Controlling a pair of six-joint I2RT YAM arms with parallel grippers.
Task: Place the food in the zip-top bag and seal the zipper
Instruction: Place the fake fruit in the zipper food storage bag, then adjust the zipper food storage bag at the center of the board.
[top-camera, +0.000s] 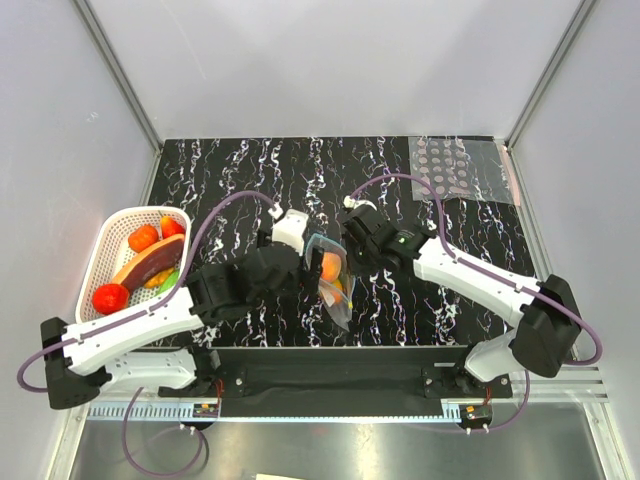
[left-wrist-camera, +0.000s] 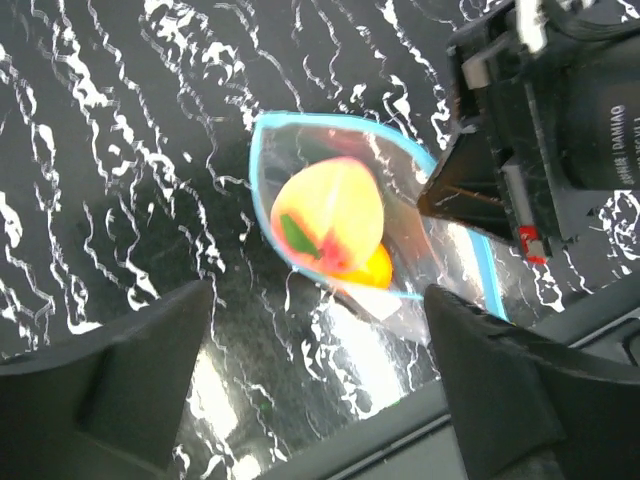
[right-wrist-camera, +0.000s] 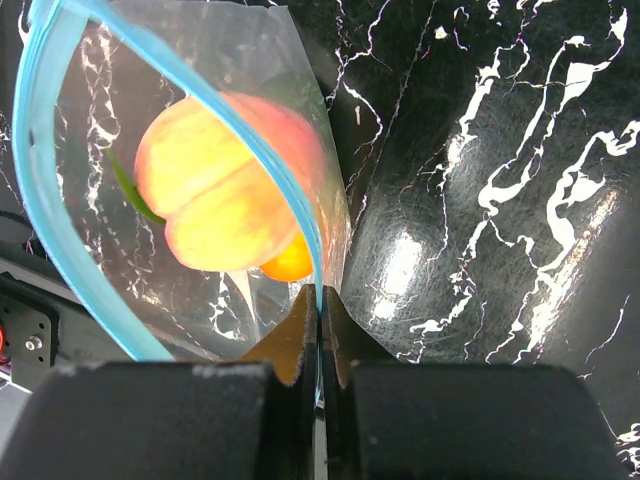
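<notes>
Zip-top bag (right-wrist-camera: 230, 60), food (right-wrist-camera: 220, 190) inside, pinched at its zipper (right-wrist-camera: 28, 120) in right tool (right-wrist-camera: 320, 300).

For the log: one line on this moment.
left gripper open, empty | right gripper shut on zipper | zip-top bag open, food inside

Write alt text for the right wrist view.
The right gripper pinches the blue zipper of a clear bag, jaws shut on it. Inside are a peach fruit and an orange fruit partly hidden behind it, over a black marbled table.
</notes>
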